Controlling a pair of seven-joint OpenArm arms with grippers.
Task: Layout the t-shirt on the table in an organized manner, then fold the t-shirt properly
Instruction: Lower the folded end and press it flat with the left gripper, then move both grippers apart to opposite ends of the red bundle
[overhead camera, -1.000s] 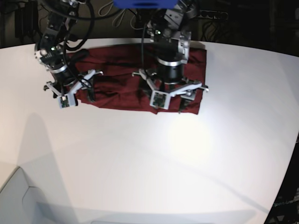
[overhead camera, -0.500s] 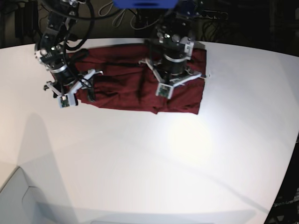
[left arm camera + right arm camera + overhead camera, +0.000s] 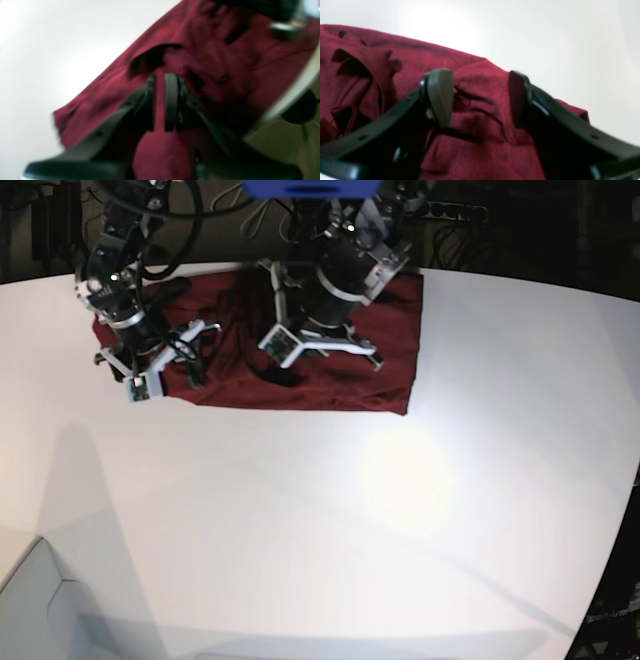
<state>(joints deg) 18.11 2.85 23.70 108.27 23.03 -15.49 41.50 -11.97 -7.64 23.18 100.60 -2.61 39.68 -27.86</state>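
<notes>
T-shirt (image 3: 340, 380), dark red and rumpled, lying in a rough band at the far edge of the white desk (image 3: 330, 530), directly under both grippers. Bunched and creased beneath the right gripper (image 3: 480, 97), smoother out toward the edge past the left gripper (image 3: 160, 100).

Left gripper closed to a narrow slot on a pinch of the maroon cloth, fabric showing between the black fingers (image 3: 171, 100) and bulging out behind them; blurred in the wrist view. Right gripper spread wide, holding nothing, poised just above a wrinkled corner of the garment, with bare desk beyond its fingertips.

Seen from the base camera: left gripper (image 3: 285, 360) over the middle of the cloth, right gripper (image 3: 175, 365) over the end nearest that arm's side.

Judged early in the job: layout not finished. No sleeves, collar or hem clearly spread; folds and dark pockets of shadow across much of the fabric near the right gripper. Still to come, by the look of it: pulling the cloth flat and square, then the folding proper. None of the folds yet made in any tidy sense.
</notes>
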